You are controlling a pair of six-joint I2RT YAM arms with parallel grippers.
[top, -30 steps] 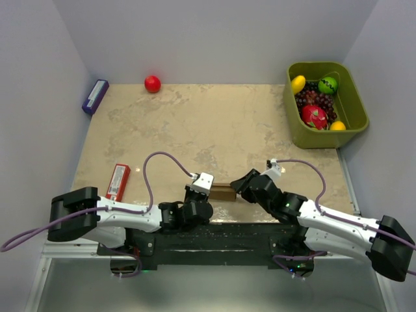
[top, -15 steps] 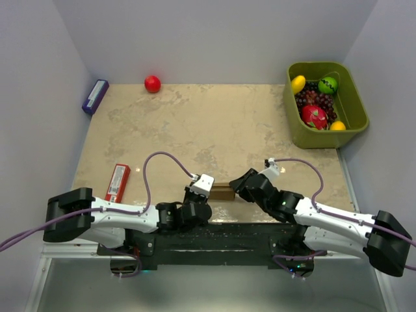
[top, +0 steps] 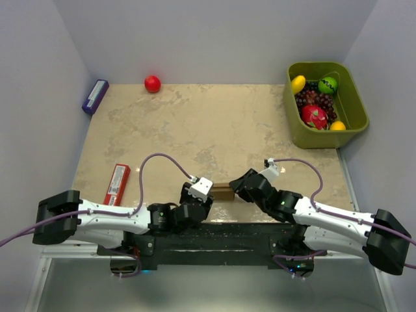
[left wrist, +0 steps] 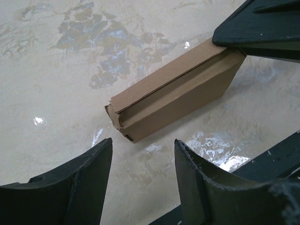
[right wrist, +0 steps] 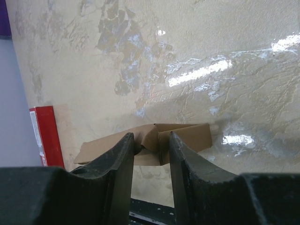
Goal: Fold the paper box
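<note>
overall, the right tool held the box [top: 223, 191] above the surface [top: 214, 123], close to its near edge, between the two tools. it was formed into a shallow sleeve, with its long side running along that edge.

right tool [right wrist: 151, 140]: narrow, jaws pinched on the creased flap at the box's right end.
left tool [left wrist: 143, 154]: wide, holding nothing, just beside the box's left end and not touching it.
the tabs [left wrist: 117, 115] at that left end looked ragged and not fully tucked.

judgement: the body was folded, and the end closures appeared to be the remaining work.

hazards from this state:
- crushing. the card looked thin, so a tight pinch on the right flap could dent or tear it.
- slip. the right tool gripped only a flap, so a push from the left tool along the box could buckle that flap or pull it free.
- pivot. an off-centre push on the left end could swing the box about the pinched end.
- edge loss. a shove toward the arm bases could send the box past the surface's edge.
- mis-tuck. closing on the tabs at an angle could fold them outward rather than in.

the packet [top: 118, 181] lay well apart to the left and posed no obstruction.
</note>
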